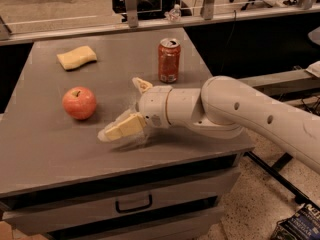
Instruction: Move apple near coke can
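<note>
The red-pink apple [79,102] sits on the grey table [45,149], left of centre. The red-orange coke can [169,60] stands upright toward the back right of the table. My gripper [125,106] reaches in from the right on a white arm and hovers over the table's middle, a short way right of the apple and in front of the can. Its two cream fingers are spread wide apart and hold nothing. One fingertip [114,131] points toward the table front, the other [140,84] toward the back left.
A yellow sponge [76,57] lies at the back left of the table. The table has a drawer with a handle [133,204] below its front edge. A metal rail and glass [130,6] run behind the table. Floor lies to the right.
</note>
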`<state>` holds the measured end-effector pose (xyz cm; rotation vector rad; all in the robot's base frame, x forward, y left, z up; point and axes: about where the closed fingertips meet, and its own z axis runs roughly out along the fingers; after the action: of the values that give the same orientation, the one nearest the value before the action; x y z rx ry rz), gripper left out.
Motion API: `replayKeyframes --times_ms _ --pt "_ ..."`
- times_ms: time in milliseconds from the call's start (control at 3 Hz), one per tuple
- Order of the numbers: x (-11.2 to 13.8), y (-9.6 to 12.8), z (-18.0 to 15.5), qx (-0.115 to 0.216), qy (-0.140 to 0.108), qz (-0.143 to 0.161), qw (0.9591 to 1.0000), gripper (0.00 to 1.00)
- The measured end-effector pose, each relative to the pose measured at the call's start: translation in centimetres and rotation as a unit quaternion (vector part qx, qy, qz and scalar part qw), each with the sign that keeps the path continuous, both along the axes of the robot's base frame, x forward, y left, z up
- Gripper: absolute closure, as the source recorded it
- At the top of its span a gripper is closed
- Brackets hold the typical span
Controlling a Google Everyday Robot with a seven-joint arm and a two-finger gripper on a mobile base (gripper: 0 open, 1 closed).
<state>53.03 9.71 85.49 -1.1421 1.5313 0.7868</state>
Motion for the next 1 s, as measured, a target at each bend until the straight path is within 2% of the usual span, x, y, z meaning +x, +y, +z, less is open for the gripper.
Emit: replayKeyframes --times_ms 333,1000 --pt "0.8 3.1 -0.6 0.013 -0.006 -0.002 0.9999 0.00" --pt "2.0 6.7 -0.4 0.021 -0.024 0.018 0.9993 0.00"
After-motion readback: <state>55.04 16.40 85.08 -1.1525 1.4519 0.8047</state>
